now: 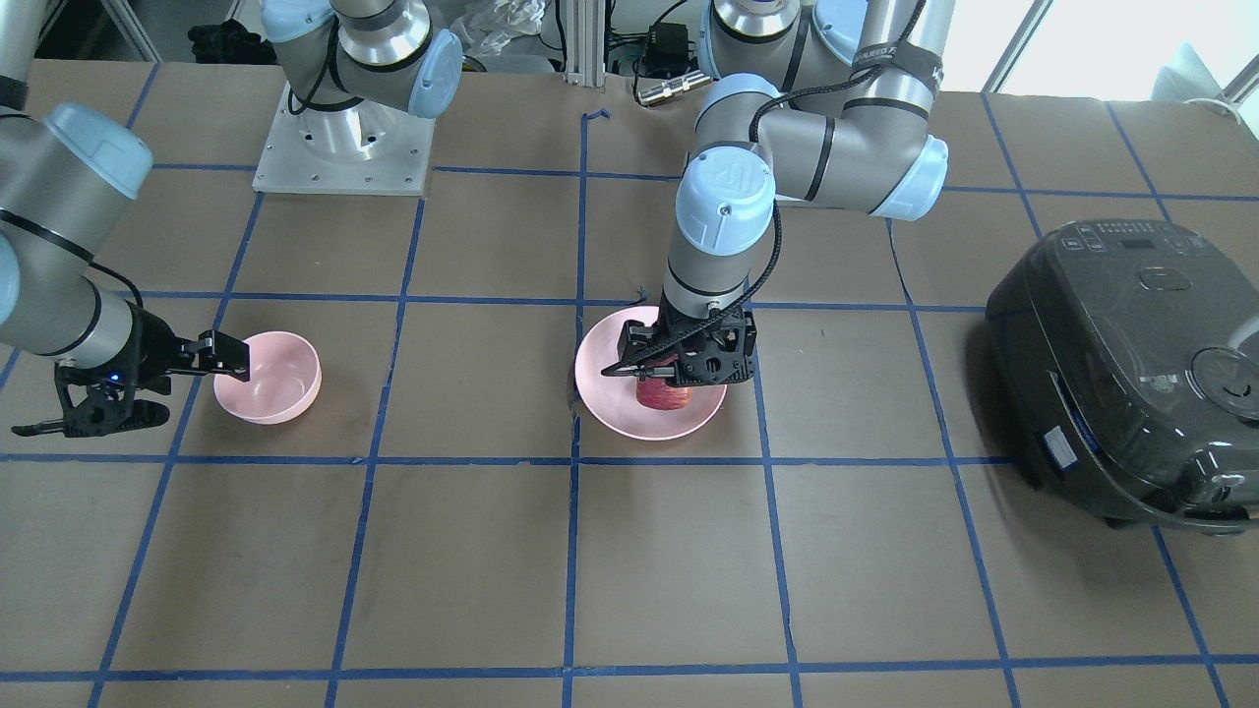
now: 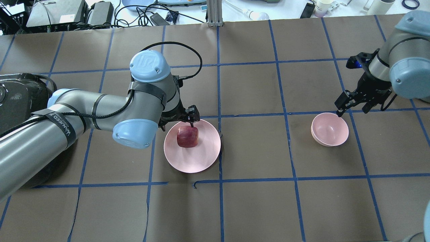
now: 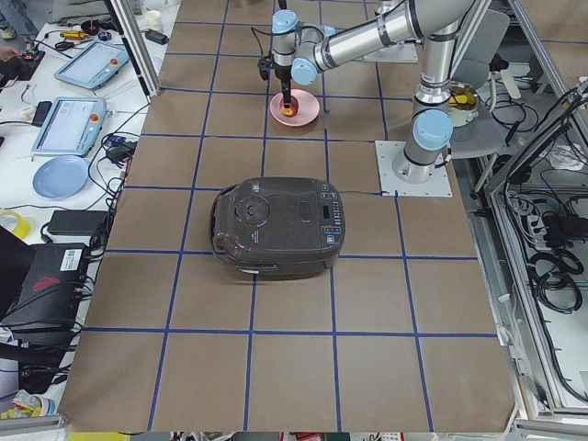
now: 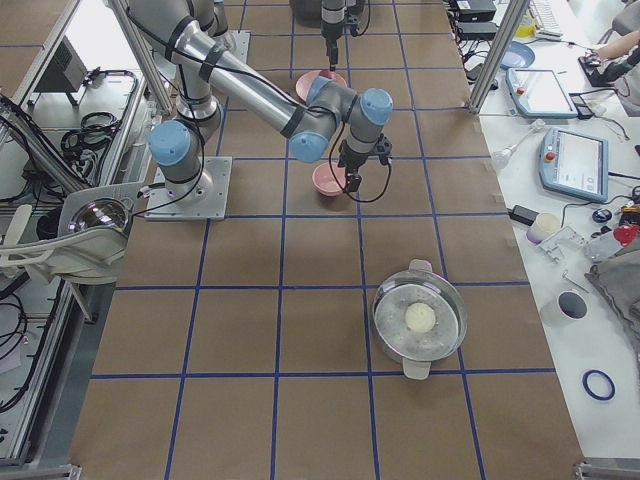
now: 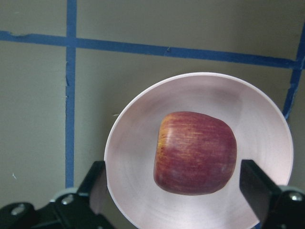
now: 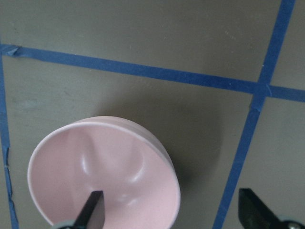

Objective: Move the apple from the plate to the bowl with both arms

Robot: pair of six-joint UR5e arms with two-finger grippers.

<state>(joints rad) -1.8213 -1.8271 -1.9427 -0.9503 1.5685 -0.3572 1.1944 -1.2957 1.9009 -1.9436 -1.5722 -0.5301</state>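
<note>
The dark red apple sits on the pale pink plate near the table's middle. My left gripper is open and low over the plate, with one finger on each side of the apple, not pressing it. The small pink bowl stands empty on my right side. My right gripper is open just above it, one finger over the bowl's inside and the other outside the rim.
A dark rice cooker stands on my left, beside the left arm. A steel pot with a white-knobbed lid sits further out on my right. The right arm's base plate is at the robot's edge.
</note>
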